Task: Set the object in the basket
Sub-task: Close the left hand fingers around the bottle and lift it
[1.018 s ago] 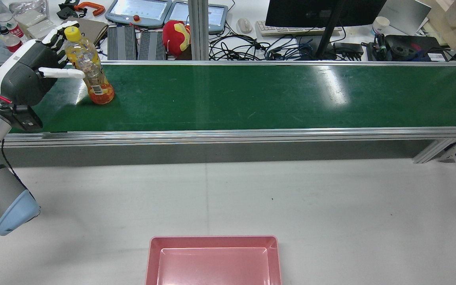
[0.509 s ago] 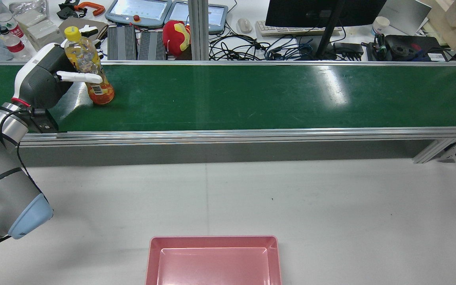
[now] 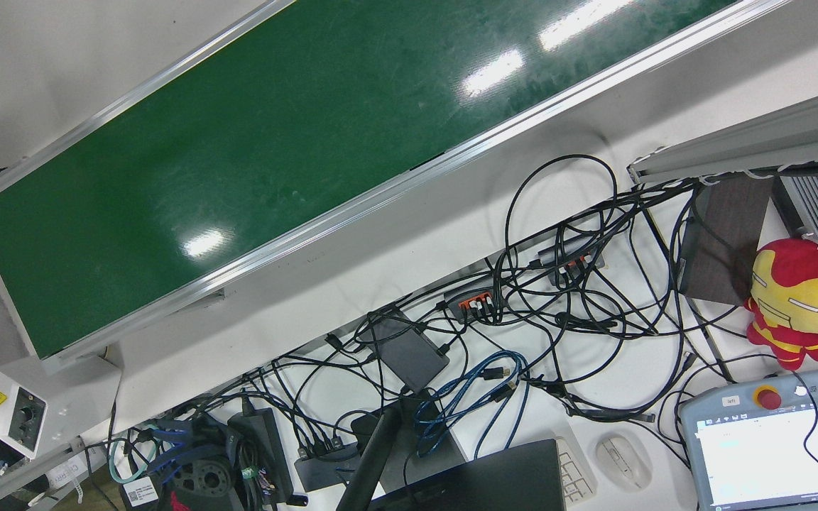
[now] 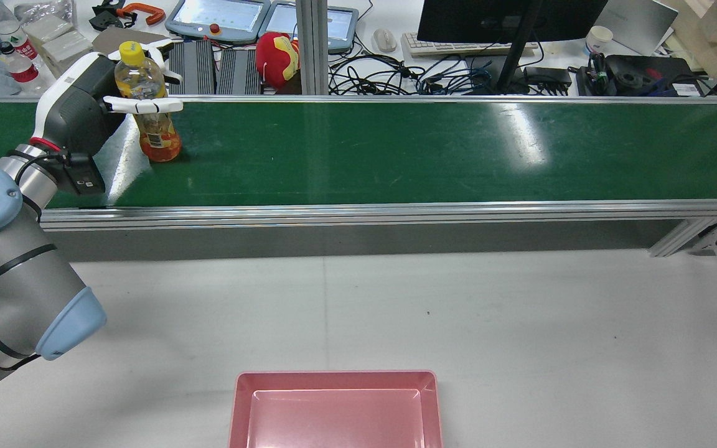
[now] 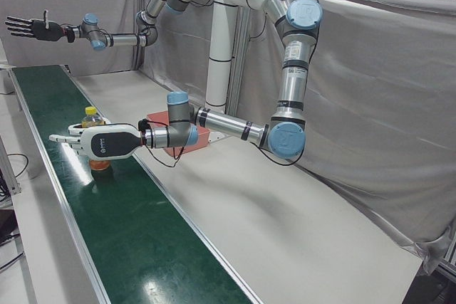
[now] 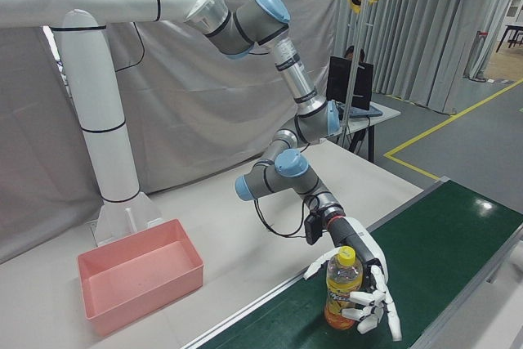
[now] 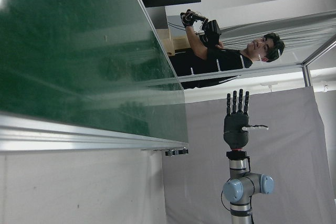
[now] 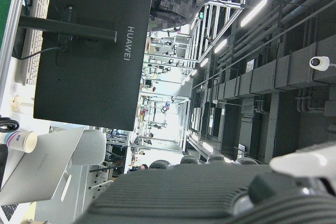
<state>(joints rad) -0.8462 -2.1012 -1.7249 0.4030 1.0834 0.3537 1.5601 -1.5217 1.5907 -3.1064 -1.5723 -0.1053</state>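
Note:
A bottle of orange drink with a yellow cap (image 4: 149, 106) stands tipped slightly right on the green conveyor belt (image 4: 396, 152) at its left end. It also shows in the left-front view (image 5: 95, 144) and the right-front view (image 6: 341, 290). My left hand (image 4: 94, 102) is closing around it, thumb across the near side and fingers (image 6: 372, 306) loosely curled on the far side. The thumb looks slightly clear of the bottle. The pink basket (image 4: 337, 407) sits empty on the grey table near its front edge. My right hand (image 5: 32, 28) is open and raised high over the belt's far end.
A desk beyond the belt holds a monitor (image 4: 508, 18), cables, teach pendants and a red plush toy (image 4: 276, 57). The belt's aluminium rails (image 4: 358, 211) run along both sides. The grey table (image 4: 458, 311) lies between belt and basket.
My left hand has moved right and further around the bottle. The bottle, which stood upright before, is now tipped slightly right at about the same spot on the belt.

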